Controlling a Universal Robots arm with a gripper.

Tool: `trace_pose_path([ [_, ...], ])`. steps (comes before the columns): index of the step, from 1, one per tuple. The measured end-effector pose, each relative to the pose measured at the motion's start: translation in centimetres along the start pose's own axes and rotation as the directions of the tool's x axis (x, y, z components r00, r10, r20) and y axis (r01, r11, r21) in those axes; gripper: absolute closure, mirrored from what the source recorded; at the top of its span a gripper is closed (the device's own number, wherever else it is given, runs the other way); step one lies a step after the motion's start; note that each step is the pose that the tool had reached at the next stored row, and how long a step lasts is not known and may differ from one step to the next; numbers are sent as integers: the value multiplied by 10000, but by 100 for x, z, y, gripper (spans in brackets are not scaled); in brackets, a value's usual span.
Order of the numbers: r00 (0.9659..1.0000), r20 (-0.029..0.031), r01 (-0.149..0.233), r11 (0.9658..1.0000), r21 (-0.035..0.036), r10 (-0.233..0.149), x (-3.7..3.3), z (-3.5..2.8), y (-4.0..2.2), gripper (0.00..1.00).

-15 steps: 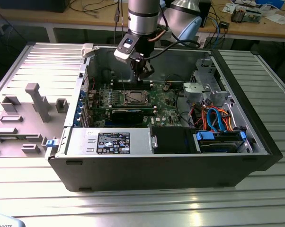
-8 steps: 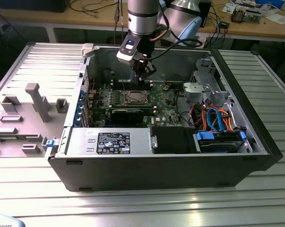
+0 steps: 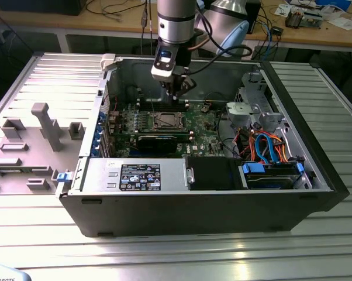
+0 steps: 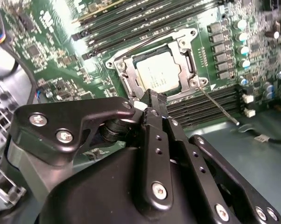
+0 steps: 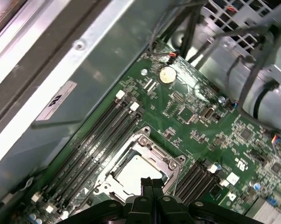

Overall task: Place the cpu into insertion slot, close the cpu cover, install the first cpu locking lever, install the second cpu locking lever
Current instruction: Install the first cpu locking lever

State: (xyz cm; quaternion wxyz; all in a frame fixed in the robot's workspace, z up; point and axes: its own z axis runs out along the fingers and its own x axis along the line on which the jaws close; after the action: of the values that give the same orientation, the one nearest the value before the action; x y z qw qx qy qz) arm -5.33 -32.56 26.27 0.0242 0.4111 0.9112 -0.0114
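above the open computer case (image 3: pixel 211 211), the gripper (image 4: pixel 152 99) hangs over the processor socket with its black fingers (image 4: pixel 157 106) pressed together and nothing between them. in the first wrist view the gripper (image 5: pixel 150 183) shows its two tips side by side with barely a seam. just beyond the tips lies the cpu (image 4: pixel 158 71), dull silver and flat, seated in the insertion slot (image 3: pixel 166 121) on the green motherboard (image 4: pixel 52 60). the cpu cover (image 4: pixel 125 77) lies flat around the chip, which shows through its window. in the first wrist view the cpu (image 5: pixel 138 171) sits inside the cpu cover (image 5: pixel 166 156) in the same way. a thin metal lever (image 4: pixel 220 106) angles away from the frame's corner across the long black memory slots (image 5: pixel 98 140) rather than lying along it. in the exterior view the gripper (image 3: pixel 177 93) points down near the back wall of the case, which rests on a ribbed metal table (image 3: pixel 164 252).
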Motion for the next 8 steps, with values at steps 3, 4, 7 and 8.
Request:
trace_pose_path([
  [3,9993,0,362,9993,-19,-362,0,0,0,89],
  [4,9990,1,442,9990,-23,-442,0,0,0,89],
  [7,9989,1,469,9989,-26,-469,0,0,0,89],
  [8,9989,1,469,9989,-25,-469,0,0,0,89],
])
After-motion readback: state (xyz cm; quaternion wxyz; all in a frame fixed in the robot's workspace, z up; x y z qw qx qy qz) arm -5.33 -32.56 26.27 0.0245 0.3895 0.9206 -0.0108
